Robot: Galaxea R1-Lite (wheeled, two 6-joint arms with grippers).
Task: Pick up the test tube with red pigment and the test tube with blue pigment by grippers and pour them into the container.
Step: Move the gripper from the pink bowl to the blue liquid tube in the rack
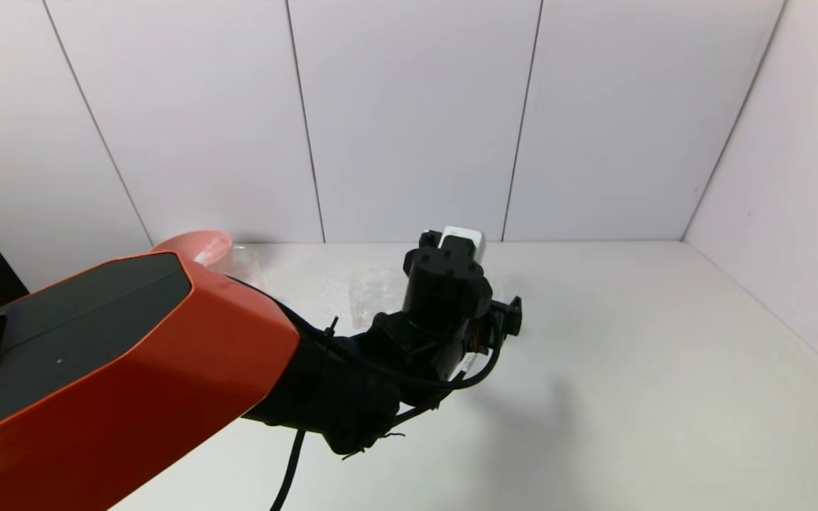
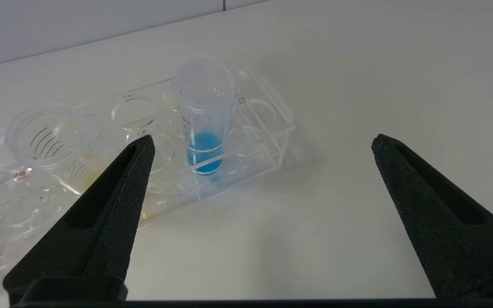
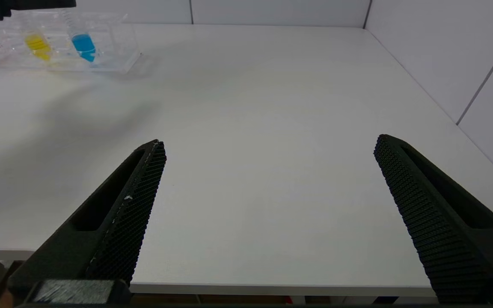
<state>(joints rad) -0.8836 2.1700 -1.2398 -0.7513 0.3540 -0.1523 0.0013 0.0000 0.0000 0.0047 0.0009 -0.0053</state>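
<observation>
The test tube with blue pigment (image 2: 203, 124) stands upright in an inner slot of the clear tube rack (image 2: 268, 141), its rounded bottom filled with bright blue liquid and its open mouth above the rack's top plate. It sits ahead of the left gripper (image 2: 259, 143), between the lines of the two black fingers but nearer the one finger (image 2: 114, 201) that overlaps the rack's edge in the left wrist view; nothing touches it. The left gripper's fingers are spread wide with nothing between them, hovering over the white table (image 2: 357, 85) short of the rack.

A second tube with yellow liquid (image 3: 37, 44) stands in the rack beside the blue one; from the left wrist only a faint yellow tint shows behind the near finger. The other rack slots in view look unfilled, and a wide threaded clear mouth (image 2: 43, 134) shows at the rack's far side from the blue tube.

In the head view the left arm hides most of the rack; a pink bowl (image 1: 196, 246) and a clear vessel (image 1: 242, 261) just beside it stand behind the arm, contents not discernible. No red-filled tube shows anywhere.

The right gripper (image 3: 268, 147) hangs over bare table near its front edge, well apart from the rack, its fingers also wide apart and holding nothing.
</observation>
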